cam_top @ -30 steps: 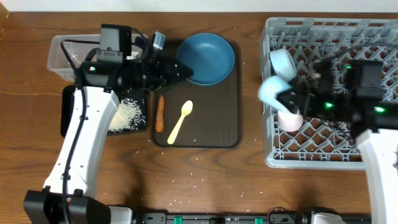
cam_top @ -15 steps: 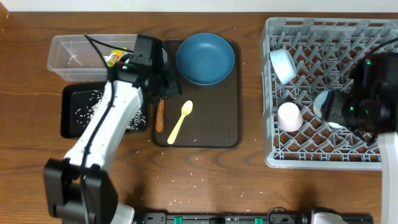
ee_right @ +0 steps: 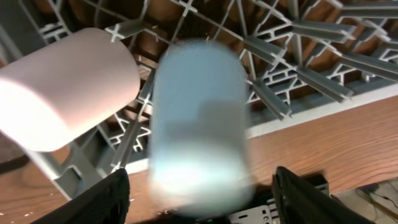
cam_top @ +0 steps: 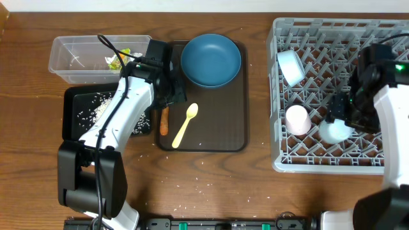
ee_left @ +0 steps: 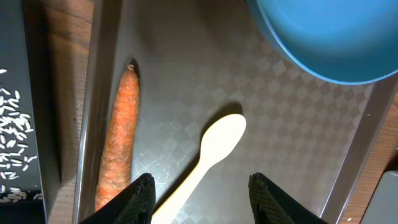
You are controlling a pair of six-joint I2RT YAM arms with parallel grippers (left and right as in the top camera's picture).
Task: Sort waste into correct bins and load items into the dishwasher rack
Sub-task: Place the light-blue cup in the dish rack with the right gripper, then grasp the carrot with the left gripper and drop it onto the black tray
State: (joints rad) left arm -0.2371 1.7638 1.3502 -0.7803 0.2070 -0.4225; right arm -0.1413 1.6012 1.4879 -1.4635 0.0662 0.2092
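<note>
Rice grains (cam_top: 203, 187) dot the brown wooden table (cam_top: 255, 182).

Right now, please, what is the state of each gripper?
Left gripper: open, holding nothing, above the spoon.
Right gripper: open; the light-blue cup is blurred between its fingers, which look clear of it.

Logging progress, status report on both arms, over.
Left tool open over spoon, carrot beside it. Right tool open around light-blue cup in rack, pink cup adjacent.

The plate (cam_top: 211, 61) is blue, the spoon (cam_top: 185, 124) yellow
</note>
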